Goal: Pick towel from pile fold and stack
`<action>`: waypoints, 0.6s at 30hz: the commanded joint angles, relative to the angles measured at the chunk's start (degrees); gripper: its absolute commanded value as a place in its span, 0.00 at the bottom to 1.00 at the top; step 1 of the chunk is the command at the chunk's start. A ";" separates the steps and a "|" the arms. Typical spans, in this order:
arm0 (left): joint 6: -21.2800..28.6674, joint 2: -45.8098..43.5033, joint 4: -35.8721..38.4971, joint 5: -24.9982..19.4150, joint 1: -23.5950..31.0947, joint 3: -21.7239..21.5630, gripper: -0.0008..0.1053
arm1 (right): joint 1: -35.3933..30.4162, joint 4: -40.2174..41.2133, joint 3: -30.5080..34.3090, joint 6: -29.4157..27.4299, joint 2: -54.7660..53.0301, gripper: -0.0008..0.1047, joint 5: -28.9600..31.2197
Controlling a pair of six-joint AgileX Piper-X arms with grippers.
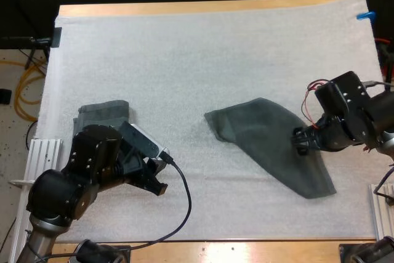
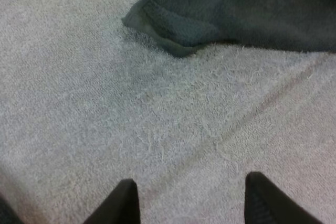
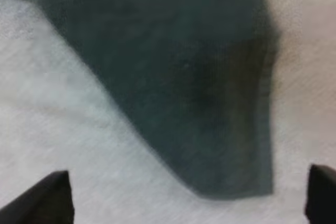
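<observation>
Currently left gripper [image 2: 190, 191] is open: two black fingers [image 2: 126, 199] stand apart over bare white mat [image 1: 215, 60], nothing between them. Ahead of it on the mat, apart from the fingertips, lies a hemmed corner of the loose towel [image 1: 271, 146].

From above, the left gripper sits near the counter's [image 1: 203, 8] front-left area, pointing right and toward the near edge. Just behind the left arm is the folded towel [image 1: 106, 114], dark grey-green, lying flat on the mat's left side and partly covered by the arm.

Right gripper [image 1: 300, 141] is also open: in its wrist view the fingers [image 3: 52, 195] are spread wide, clear of the cloth, with the narrow end of the loose towel lying on the mat between them. From above, it is at that towel's right edge, roughly midway along its length; can't tell whether it touches the cloth.

Loose towel: dark grey-green, one layer mostly flat, not folded square. It runs diagonally from a blunt corner near mat centre toward the near-right, ending in a squared tip short of the mat's front edge. It is well apart from the folded towel, with bare mat between the two.
</observation>
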 commanded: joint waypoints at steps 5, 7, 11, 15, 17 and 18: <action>0.50 0.94 -3.07 0.03 -0.16 -0.04 0.42 | -0.15 -3.52 0.00 -2.25 -0.55 0.81 1.81; 0.39 1.91 -3.25 0.03 -0.16 -0.04 0.42 | -0.15 -4.55 0.00 -2.23 -0.55 0.81 1.81; 0.33 4.49 -3.46 0.03 -0.16 -0.04 0.42 | -0.15 -3.27 0.00 -1.66 -0.55 0.81 1.81; 0.33 7.96 -5.24 0.03 -0.16 -0.04 0.42 | -0.15 -0.73 0.00 -1.44 -0.55 0.81 1.81; 0.33 9.07 -5.49 0.03 -0.16 -0.04 0.42 | -0.15 -0.91 0.02 -1.33 -0.55 0.81 1.98; 0.33 9.46 -5.46 0.03 -0.16 -0.04 0.42 | -0.15 -1.17 0.28 -1.34 -0.55 0.81 1.96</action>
